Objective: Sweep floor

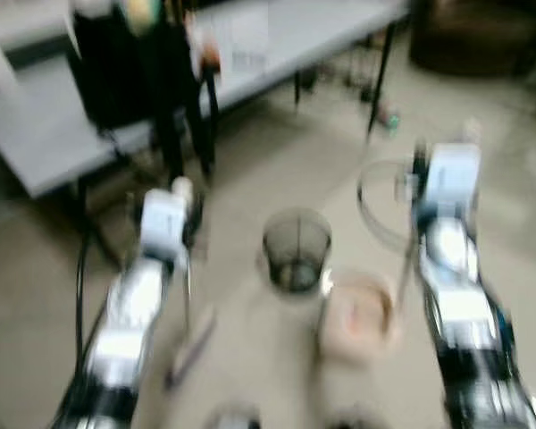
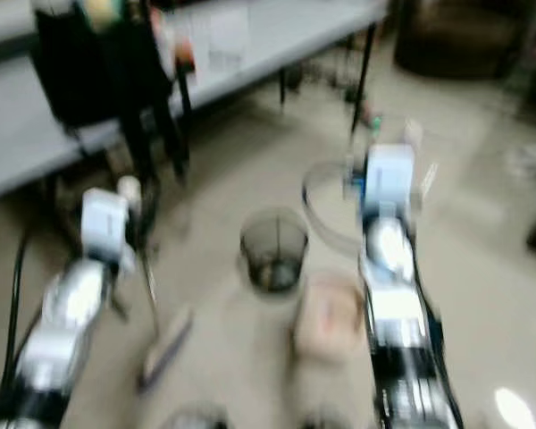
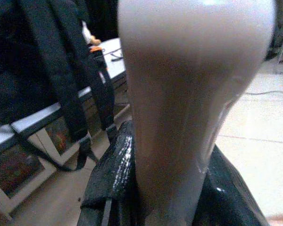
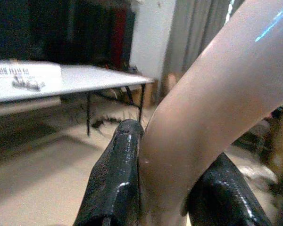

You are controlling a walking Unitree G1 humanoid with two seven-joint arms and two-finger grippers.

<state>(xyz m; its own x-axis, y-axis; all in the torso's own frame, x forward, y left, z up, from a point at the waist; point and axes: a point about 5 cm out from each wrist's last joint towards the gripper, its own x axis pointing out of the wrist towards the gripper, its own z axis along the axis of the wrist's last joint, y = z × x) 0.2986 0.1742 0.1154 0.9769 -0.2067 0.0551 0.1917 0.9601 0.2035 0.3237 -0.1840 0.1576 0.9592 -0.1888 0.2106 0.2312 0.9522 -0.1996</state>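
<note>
We're looking at a home workroom: a grey folding table (image 1: 277, 45) carrying a black backpack (image 1: 129, 63), pale tiled floor (image 1: 250, 161), a mesh wastebasket (image 1: 297, 248), curtains (image 4: 198, 33) behind.

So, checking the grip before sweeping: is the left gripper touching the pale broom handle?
Touching: left wrist view shows left gripper black fingers pressed against the pale broom handle.

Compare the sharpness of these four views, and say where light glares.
Both eye views are motion-blurred, smearing the mesh bin and dustpan; a floor glare spot shows in the right eye view. Wrist views are sharper; the handles loom soft, and the black fingers glint.
</note>
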